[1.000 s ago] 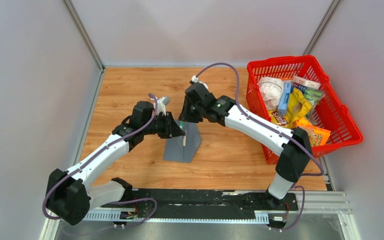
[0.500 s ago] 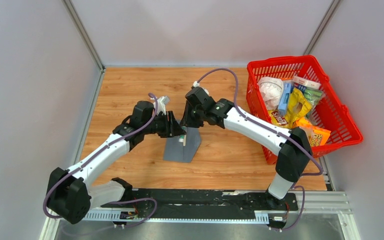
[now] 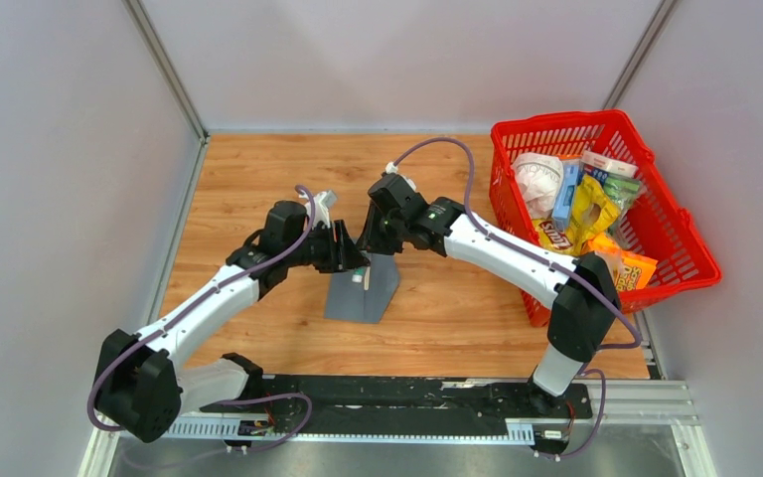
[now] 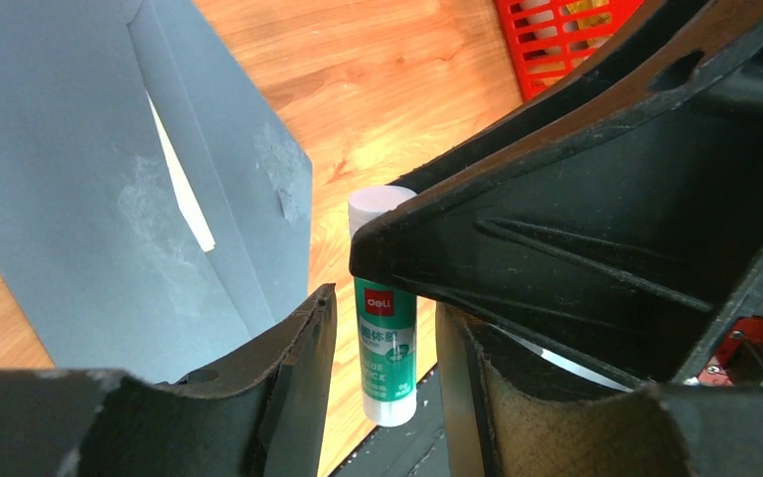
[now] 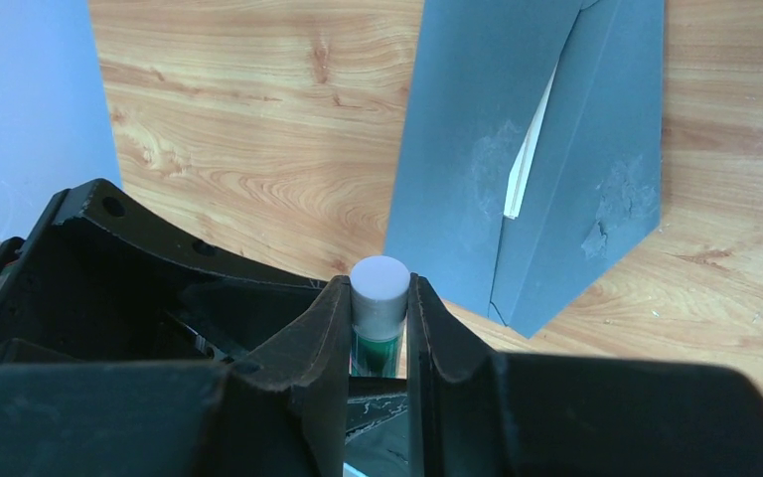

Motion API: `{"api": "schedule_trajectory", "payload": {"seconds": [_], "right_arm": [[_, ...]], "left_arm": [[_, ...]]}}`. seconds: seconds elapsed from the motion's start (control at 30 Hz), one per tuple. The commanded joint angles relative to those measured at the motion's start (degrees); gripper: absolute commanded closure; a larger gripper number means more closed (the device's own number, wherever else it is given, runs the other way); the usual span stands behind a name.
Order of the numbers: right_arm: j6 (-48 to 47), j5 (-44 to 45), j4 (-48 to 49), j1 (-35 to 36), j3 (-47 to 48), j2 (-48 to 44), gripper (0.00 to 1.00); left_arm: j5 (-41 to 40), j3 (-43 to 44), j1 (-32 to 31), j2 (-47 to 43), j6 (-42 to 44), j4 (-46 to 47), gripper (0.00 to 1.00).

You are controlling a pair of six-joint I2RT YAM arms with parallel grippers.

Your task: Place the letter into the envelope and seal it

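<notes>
The dark grey envelope [image 3: 363,290] lies on the wood between both grippers, flap open; it also shows in the left wrist view [image 4: 109,199] and the right wrist view [image 5: 527,169]. A thin pale strip of the letter [image 5: 525,164] [image 4: 184,194] shows at its opening; the rest is hidden inside. My right gripper [image 3: 369,245] [image 5: 379,288] is shut on the white cap end of a green glue stick [image 5: 379,283] [image 4: 387,348], held above the envelope's far half. My left gripper [image 3: 351,260] [image 4: 385,308] is open, its fingers on either side of the stick's body with gaps.
A red basket [image 3: 678,253] full of snack packets stands at the right edge of the table, and a corner of it shows in the left wrist view [image 4: 556,30]. White walls enclose the table on three sides. The black mounting rail runs along the near edge.
The right gripper has shifted slightly nearer and lower with the glue stick. The left gripper has opened a little. The envelope has not moved.
</notes>
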Motion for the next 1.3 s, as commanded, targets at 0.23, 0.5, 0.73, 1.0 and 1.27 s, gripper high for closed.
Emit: {"api": "schedule_trajectory", "payload": {"seconds": [0.23,0.5,0.73,1.0,1.27], "right_arm": [[2.55,1.20,2.98,0.19,1.32,-2.66,0.96],[2.64,2.61,3.59,0.19,0.62,-2.83,0.96],[-0.43,8.67,1.75,0.10,0.26,-4.06,0.93],[-0.79,10.08,1.66,-1.13,0.00,-4.42,0.93],[-1.40,10.61,3.15,-3.41,-1.05,-5.03,0.95]], "left_arm": [[-0.74,-1.87,-0.11,-0.23,0.27,3.73,0.51],[-1.44,-2.48,-0.20,-0.32,-0.78,4.08,1.00],[-0.84,-2.48,-0.11,-1.02,-0.17,2.76,1.00],[2.07,-2.57,-0.20,0.29,0.18,2.76,1.00],[4.61,-3.54,-0.20,0.64,0.28,2.84,1.00]]}}
